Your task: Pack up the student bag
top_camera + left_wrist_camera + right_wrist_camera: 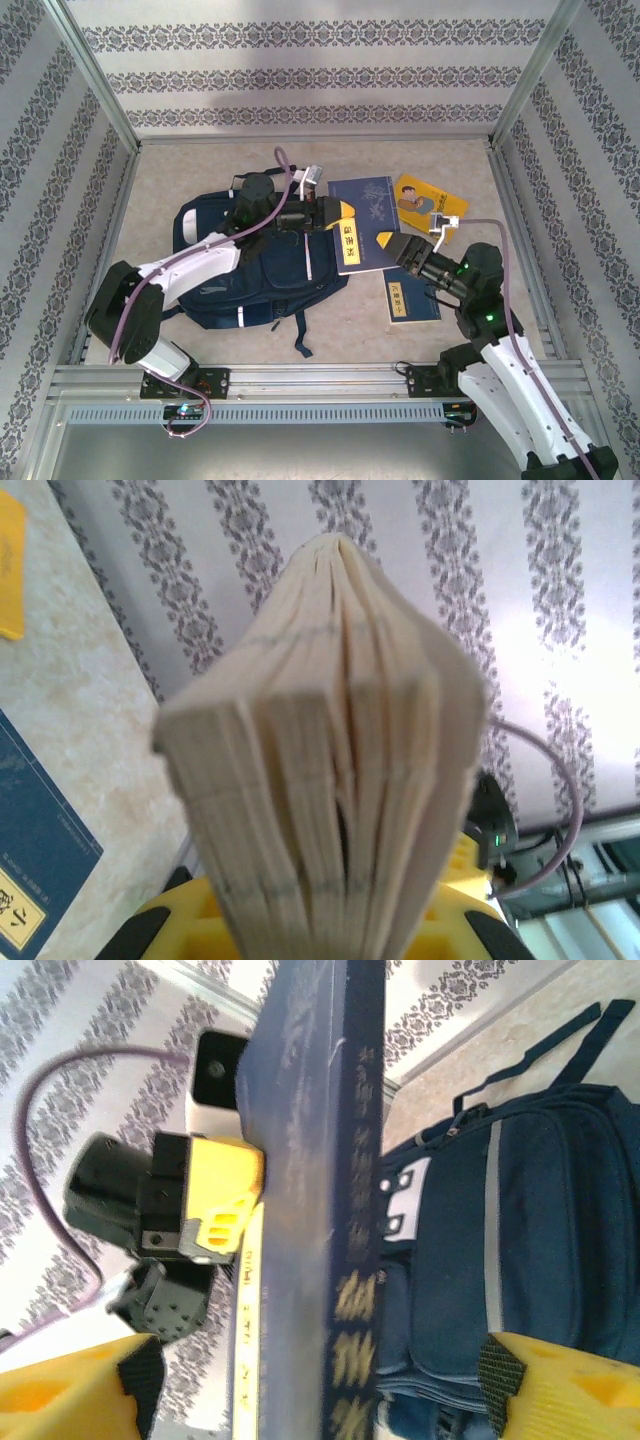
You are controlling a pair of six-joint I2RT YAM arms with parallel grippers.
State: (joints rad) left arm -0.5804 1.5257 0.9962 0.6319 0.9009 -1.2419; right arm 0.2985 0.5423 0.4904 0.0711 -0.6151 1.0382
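1. The student bag (pixel 255 270) lies flat on the table (pixel 200 168), left of centre. Its front pockets face up and one dark strap trails toward the near edge.
2. My left arm reaches across the top of the bag. My left gripper (pixel 338 218) sits just past the bag's right edge and pinches a navy book (pixel 368 215).
3. In my left wrist view the book's fanned page edges stand between my yellow fingers (pixel 175 930), which press in on it from both sides.
4. My right wrist view shows the same book edge-on, with gold lettering down the spine. One left finger lies flat against its cover, and the bag is just beside it.
5. My right gripper (pixel 392 243) is at the book's near right corner with its jaws spread wide. Its fingertips (pixel 500 1370) stand on either side of the book, clear of both faces.
6. The book does not rest on the table but hangs above it.
7. A small blue booklet (pixel 412 297) lies flat on the table beside my right gripper.
8. A yellow booklet (pixel 430 200) with a cartoon figure lies farther back, just right of the navy book. Both booklets are apart from the bag.
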